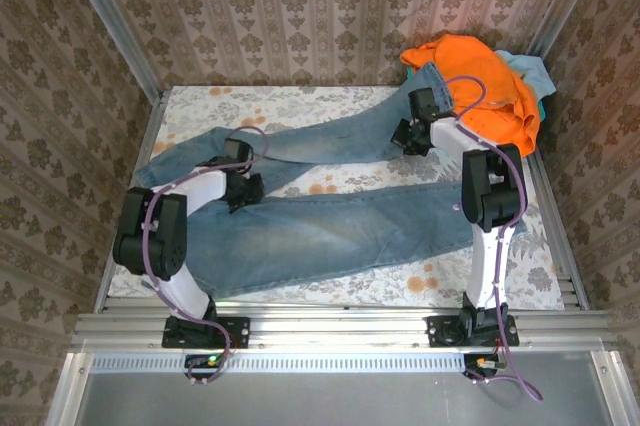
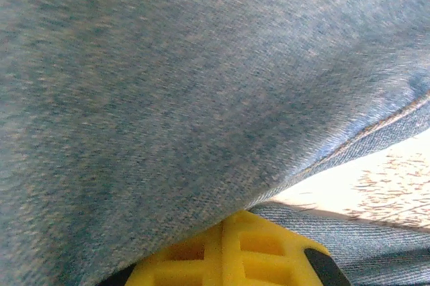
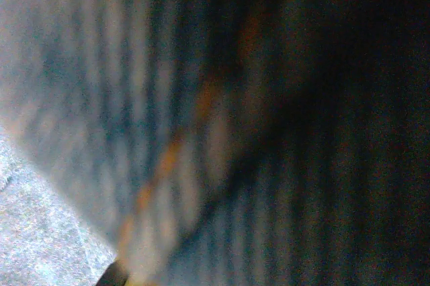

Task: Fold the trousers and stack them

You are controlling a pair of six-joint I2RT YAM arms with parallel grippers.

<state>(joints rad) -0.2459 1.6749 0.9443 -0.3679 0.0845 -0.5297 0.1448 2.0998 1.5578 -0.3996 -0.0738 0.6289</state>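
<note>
Two long bands of the jeans (image 1: 320, 231) cross the tabletop (image 1: 290, 101), lying flat on its flowered cover. The far band runs from the left edge up to the back right corner. The near, wider band lies along the front, from beside the left arm across to the right arm. Paler worn patches show on the near band.

At the back right corner the far band's end touches an orange garment (image 1: 485, 86). A turquoise cloth (image 1: 530, 71) peeks out just behind that garment.

The left hand (image 1: 245, 189) sits low on the denim where the two bands come close together, at the left of the tabletop. From the left wrist, denim (image 2: 168, 98) drapes close over the lens and down onto a yellow finger (image 2: 235, 256), with more denim beneath it and a strip of tabletop (image 2: 383, 178) to the right. That hand is shut, most likely clamped on the cloth.

The right hand (image 1: 410, 136) is down on the far band, near the orange garment. The right wrist view is badly blurred: blue denim (image 3: 101, 98) with an orange line of stitching runs across it, and a patch of tabletop (image 3: 40, 239) shows at lower left. Its fingers are nearly shut, most likely clamped on the cloth too.
</note>
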